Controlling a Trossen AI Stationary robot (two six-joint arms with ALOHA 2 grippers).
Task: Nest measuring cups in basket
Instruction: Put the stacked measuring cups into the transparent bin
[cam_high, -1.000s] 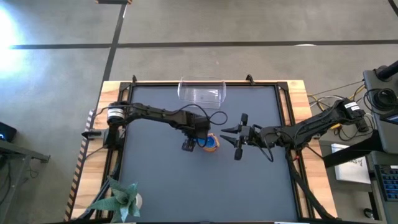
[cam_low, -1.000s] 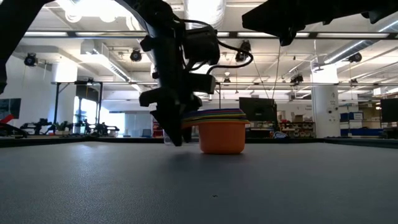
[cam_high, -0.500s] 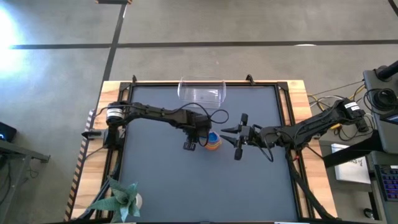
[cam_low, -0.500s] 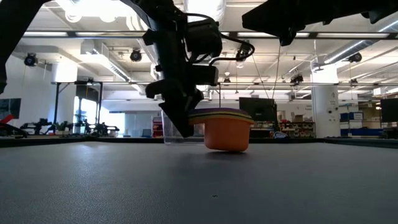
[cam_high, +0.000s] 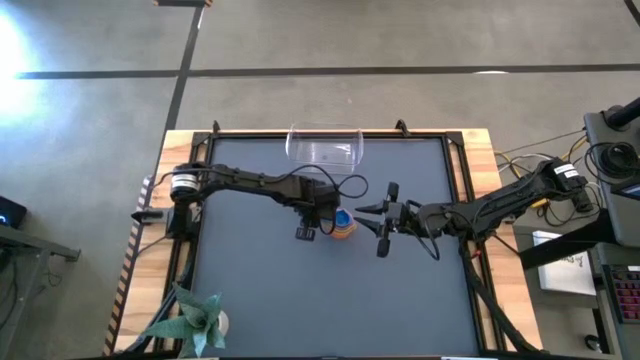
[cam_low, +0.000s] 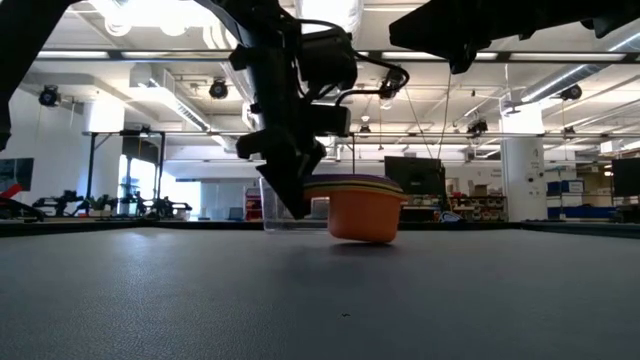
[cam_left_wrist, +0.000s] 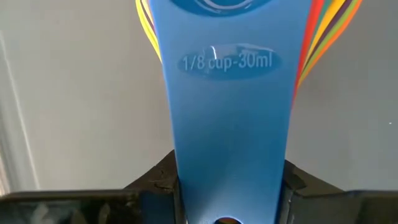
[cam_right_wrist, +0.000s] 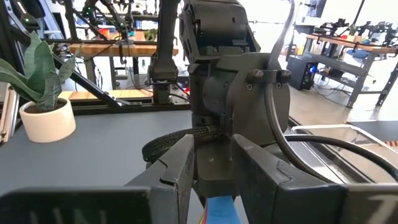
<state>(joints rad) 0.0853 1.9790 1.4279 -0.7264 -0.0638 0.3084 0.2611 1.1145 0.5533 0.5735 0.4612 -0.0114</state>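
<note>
Measuring cups (cam_high: 343, 226) are seen as one nested stack near the middle of the table (cam_high: 260, 290), with the orange cup (cam_low: 364, 216) outermost and tilted, one edge lifted off the surface in the low view. Most of the inner cups are hidden; only thin coloured rims and fanned handle edges can be made out. The basket (cam_high: 324, 146) is set well apart at the far edge, clear and hard to trace. The left pincer (cam_high: 318, 226) is clamped on the blue handle (cam_left_wrist: 227, 130), whose far end is cut off in the left wrist view. The right pincer (cam_high: 366, 212) is held just beside the stack; its fingers are slightly apart. A potted plant (cam_high: 195, 318) is partly cut off at the near corner.
</note>
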